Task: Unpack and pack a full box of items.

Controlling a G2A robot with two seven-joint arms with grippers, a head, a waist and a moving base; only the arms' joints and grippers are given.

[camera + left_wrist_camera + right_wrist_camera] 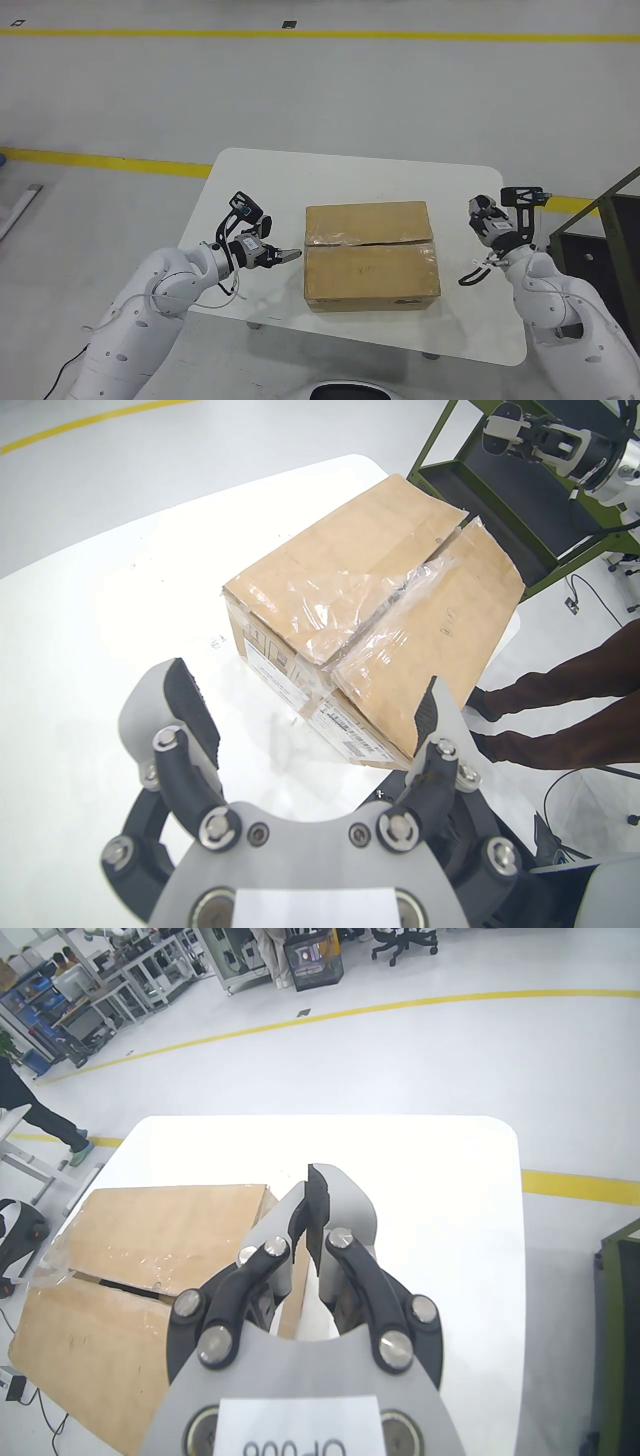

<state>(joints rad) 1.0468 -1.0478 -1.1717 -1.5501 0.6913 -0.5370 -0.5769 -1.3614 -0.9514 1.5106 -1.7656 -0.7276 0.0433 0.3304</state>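
A brown cardboard box (371,254) lies on the white table (270,180), its two top flaps down with a narrow seam between them and torn clear tape over the seam (360,605). In the left wrist view my left gripper (310,695) is open and empty, a short way from the box's (370,600) end; from above the left gripper (288,256) sits just left of the box. My right gripper (311,1200) is shut with nothing in it, beside the box's (150,1248) other end; in the top view the right gripper (484,217) hangs over the table's right part.
A green metal frame with dark shelves (505,500) stands past the table's right edge. Cables trail on the floor (585,600). A person's legs (565,705) stand near the table's front. Bare tabletop lies behind the box.
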